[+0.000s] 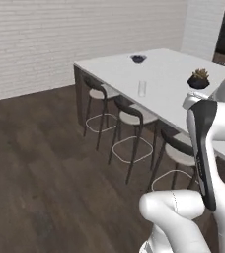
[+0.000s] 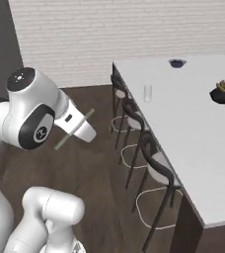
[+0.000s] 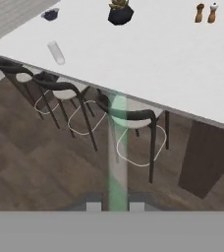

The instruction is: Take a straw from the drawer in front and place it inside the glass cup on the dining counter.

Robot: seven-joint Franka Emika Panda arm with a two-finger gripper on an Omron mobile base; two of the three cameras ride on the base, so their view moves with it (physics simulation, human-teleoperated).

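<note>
Dark wood flooring runs under a long white tabletop (image 2: 193, 163) set before a pale brick wall (image 1: 60, 39), with three black-framed stools (image 1: 129, 116) tucked along its near edge. Raised off to the side of this dining counter, the white arm is bent high, and its claw (image 3: 115, 204) is clamped on the straw (image 2: 74, 129). In the right base view the straw crosses the hand on a slant, one end poking up toward the stools and the other down toward the floor. In the hand view it rises pale and greenish from between the two grey tips, blurred by closeness, and lies across the nearest stool's seat.

On the tabletop, the glass cup (image 2: 147, 92) stands upright near the stool-side edge, well apart from the claw. Beyond it sit a dark bowl (image 2: 177, 63) at the far end, a black plant pot (image 2: 223, 93) toward the middle, and two small brown shakers (image 3: 206, 13) side by side near the far edge.
</note>
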